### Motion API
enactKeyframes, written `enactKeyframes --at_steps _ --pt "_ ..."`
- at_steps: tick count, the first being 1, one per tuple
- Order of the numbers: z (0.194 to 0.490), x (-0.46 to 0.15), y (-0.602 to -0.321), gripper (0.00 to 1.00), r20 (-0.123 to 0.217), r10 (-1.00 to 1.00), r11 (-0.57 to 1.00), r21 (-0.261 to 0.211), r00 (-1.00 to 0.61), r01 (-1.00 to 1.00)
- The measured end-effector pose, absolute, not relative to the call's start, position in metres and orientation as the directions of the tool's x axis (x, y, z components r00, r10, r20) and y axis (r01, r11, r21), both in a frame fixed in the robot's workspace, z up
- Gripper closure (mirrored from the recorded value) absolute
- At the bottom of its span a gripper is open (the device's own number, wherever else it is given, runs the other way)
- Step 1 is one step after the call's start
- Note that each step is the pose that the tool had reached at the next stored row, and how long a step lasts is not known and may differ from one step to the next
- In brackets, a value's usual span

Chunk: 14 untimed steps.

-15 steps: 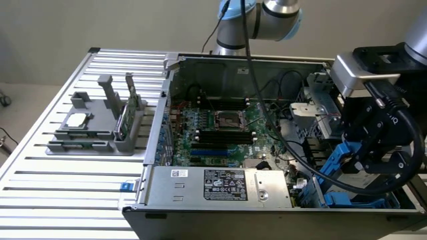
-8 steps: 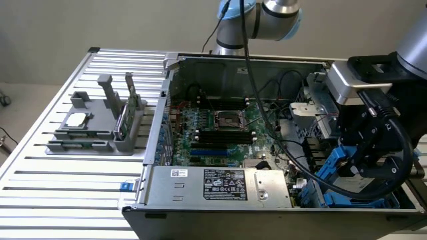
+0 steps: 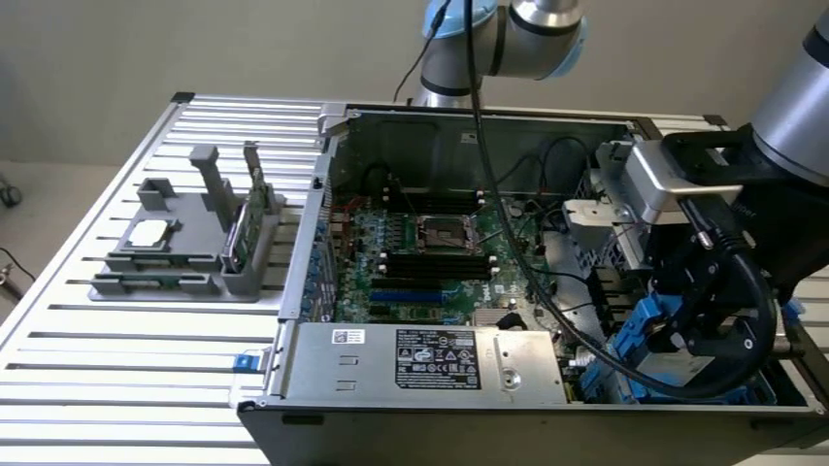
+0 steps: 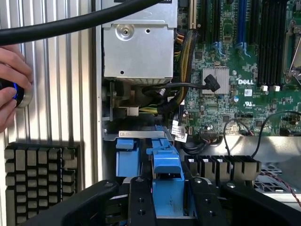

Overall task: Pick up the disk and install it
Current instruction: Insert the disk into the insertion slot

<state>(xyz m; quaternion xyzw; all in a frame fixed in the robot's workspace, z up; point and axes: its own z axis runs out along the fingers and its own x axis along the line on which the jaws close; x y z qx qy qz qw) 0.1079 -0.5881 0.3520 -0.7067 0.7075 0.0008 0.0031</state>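
Observation:
The disk (image 4: 167, 165) stands edge-on between my fingers, its blue plastic carrier facing the wrist camera. My gripper (image 4: 170, 183) is shut on it, one black finger (image 4: 141, 202) on each side of the carrier. In the exterior view the gripper (image 3: 680, 335) hangs low inside the open computer case (image 3: 324, 194), at the front corner on the exterior view's right. There the blue carrier of the disk (image 3: 635, 340) sits among the drive bay's blue rails. One of the disk's flat sides shows below the fingers.
A silver power supply (image 3: 428, 359) lies along the case's front, with the green motherboard (image 3: 428, 243) behind it. Black cables (image 3: 570, 291) cross near the bay. A grey fixture (image 3: 194, 243) stands on the slatted table at the exterior view's left. A person's hand (image 4: 11, 84) rests on the table beside the case.

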Motion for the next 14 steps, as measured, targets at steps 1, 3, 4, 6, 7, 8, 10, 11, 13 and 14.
enactKeyframes --at_steps 1,3,4,6,7,8,10,11,13,14 --pt "0.3501 0.1079 -0.5882 0.67 -0.006 -1.000 0.001 -0.003 -0.001 -1.000" --pt "0.3473 0.1078 -0.5882 0.67 -0.006 -1.000 0.001 -0.003 -0.001 -1.000" --pt "0.3467 0.1077 -0.5882 0.67 -0.006 -1.000 0.001 -0.002 -0.001 -1.000" --pt "0.3459 0.1077 -0.5880 0.66 -0.007 -1.000 0.001 -0.001 -0.001 -1.000" --pt "0.3460 0.1077 -0.5881 0.66 -0.006 -1.000 0.001 -0.001 -0.001 -1.000" --pt "0.3460 0.1077 -0.5881 0.59 -0.006 -1.000 0.001 -0.001 -0.001 -1.000" --pt "0.3461 0.1078 -0.5879 0.59 -0.006 -1.000 0.001 -0.001 -0.001 -1.000" --pt "0.3460 0.1078 -0.5876 0.59 -0.006 -1.000 0.001 -0.001 -0.001 -1.000" --pt "0.3461 0.1089 -0.5868 0.59 -0.006 -1.000 0.000 -0.001 0.000 -1.000" --pt "0.3463 0.1101 -0.5866 0.59 -0.006 -1.000 -0.001 -0.001 0.001 -1.000"
